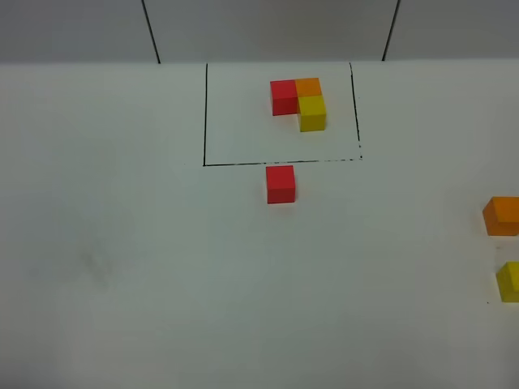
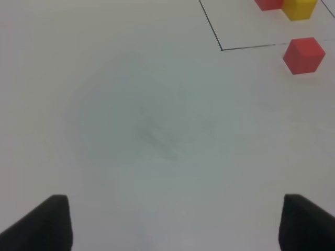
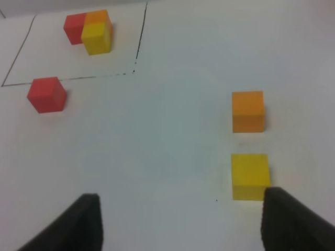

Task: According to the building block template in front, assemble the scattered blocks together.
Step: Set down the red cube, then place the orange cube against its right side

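The template (image 1: 298,102) is an L of joined red, orange and yellow cubes inside a thin black drawn rectangle at the back; it also shows in the right wrist view (image 3: 89,30). A loose red cube (image 1: 280,184) sits just in front of the frame's near line. A loose orange cube (image 1: 503,215) and a loose yellow cube (image 1: 509,281) lie at the far right edge. My left gripper (image 2: 170,222) is open over bare table, the red cube (image 2: 303,54) well ahead of it. My right gripper (image 3: 180,222) is open, the yellow cube (image 3: 250,175) close by one finger, the orange cube (image 3: 248,111) beyond.
The white table (image 1: 162,267) ends at a grey back wall (image 1: 259,28) with two dark vertical lines. Neither arm shows in the exterior high view.
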Robot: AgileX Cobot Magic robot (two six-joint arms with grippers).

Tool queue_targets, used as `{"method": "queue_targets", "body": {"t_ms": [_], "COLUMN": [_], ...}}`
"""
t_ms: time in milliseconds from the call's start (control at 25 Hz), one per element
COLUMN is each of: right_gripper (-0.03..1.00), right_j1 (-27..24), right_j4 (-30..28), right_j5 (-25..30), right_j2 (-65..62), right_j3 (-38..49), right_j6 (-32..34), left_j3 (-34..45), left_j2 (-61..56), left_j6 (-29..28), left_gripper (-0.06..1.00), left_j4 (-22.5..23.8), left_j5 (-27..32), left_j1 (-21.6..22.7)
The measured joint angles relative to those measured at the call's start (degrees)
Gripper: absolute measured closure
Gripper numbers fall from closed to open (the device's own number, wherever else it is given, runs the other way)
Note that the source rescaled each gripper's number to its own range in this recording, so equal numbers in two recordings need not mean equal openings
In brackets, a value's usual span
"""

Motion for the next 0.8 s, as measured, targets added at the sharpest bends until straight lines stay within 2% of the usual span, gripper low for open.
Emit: {"method": "queue_targets", "body": {"t_ms": [800], "right_gripper": [0.61], "right_j1": [0.00], "right_j4": [0.00], "right_j5": [0.00], "right_j2": [0.00], "right_j3": [0.00], "right_j6": [0.00], "left_j3": [0.00], "left_j2": [0.00], "left_j6": [0.00], "left_gripper": [0.20], "left_j4": [0.14], "left_j5": [0.00], "left_j1": [-0.51]}}
